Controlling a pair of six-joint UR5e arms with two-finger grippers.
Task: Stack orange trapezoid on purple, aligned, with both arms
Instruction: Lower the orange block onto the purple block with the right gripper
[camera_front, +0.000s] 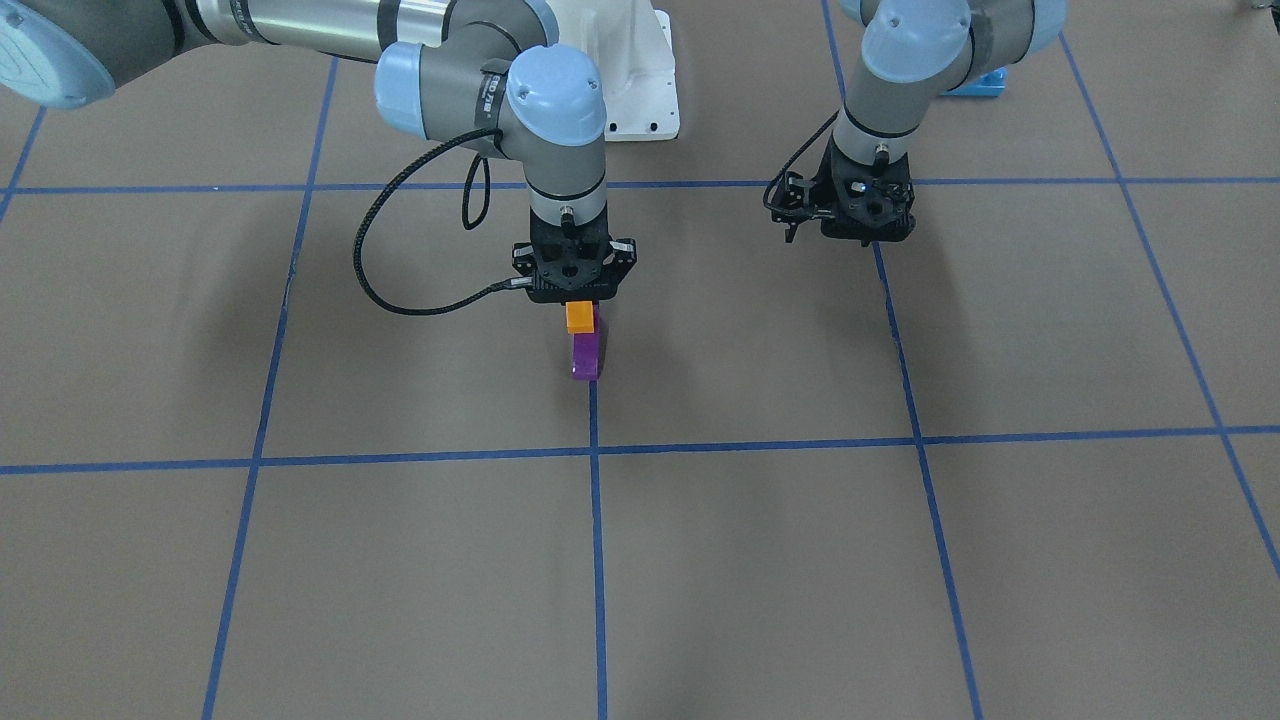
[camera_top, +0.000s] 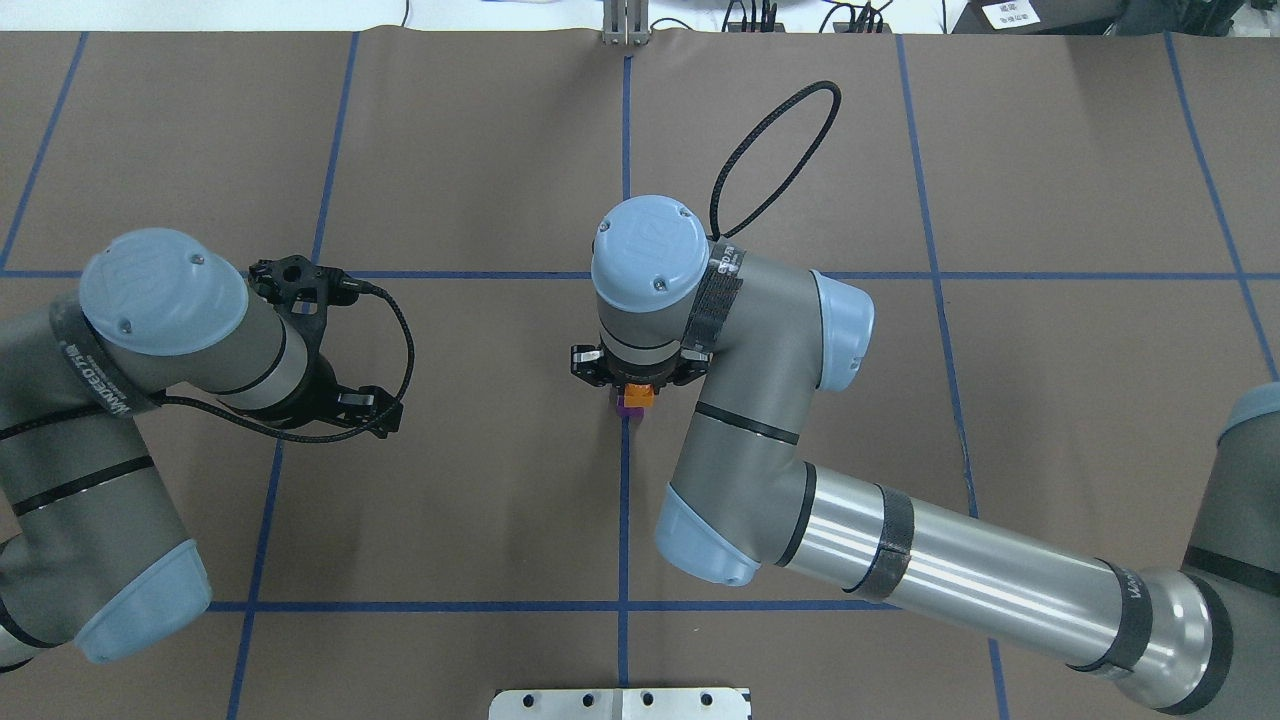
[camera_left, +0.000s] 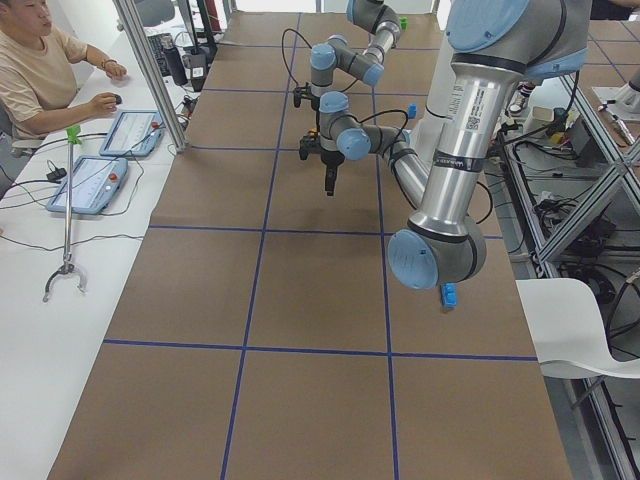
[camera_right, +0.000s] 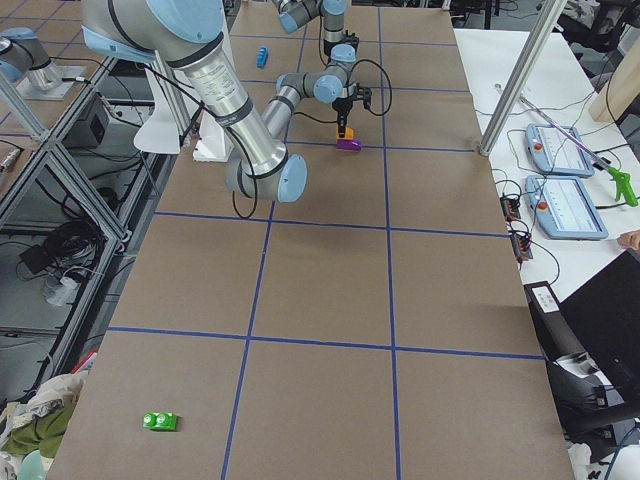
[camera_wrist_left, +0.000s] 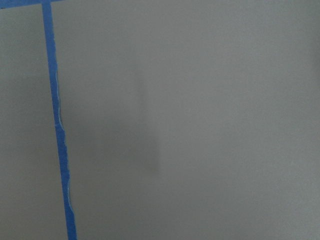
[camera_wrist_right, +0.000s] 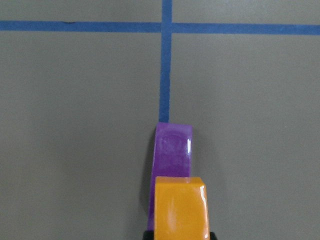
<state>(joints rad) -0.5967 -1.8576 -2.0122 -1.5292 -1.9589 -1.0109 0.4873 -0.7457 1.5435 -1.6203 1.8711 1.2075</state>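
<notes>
My right gripper (camera_front: 579, 306) is shut on the orange trapezoid (camera_front: 579, 317) and holds it directly over the purple brick (camera_front: 586, 356), which lies on the table on a blue tape line. In the right wrist view the orange brick (camera_wrist_right: 180, 207) covers the near end of the purple one (camera_wrist_right: 172, 150); I cannot tell whether they touch. My left gripper (camera_front: 852, 236) hangs low over bare table off to the side. It is empty and its fingers do not show in the left wrist view.
A blue brick (camera_front: 975, 85) lies behind the left arm near the white robot base (camera_front: 640, 70). A green brick (camera_right: 160, 421) lies far off at the table's right end. An operator (camera_left: 40, 60) sits beside the table.
</notes>
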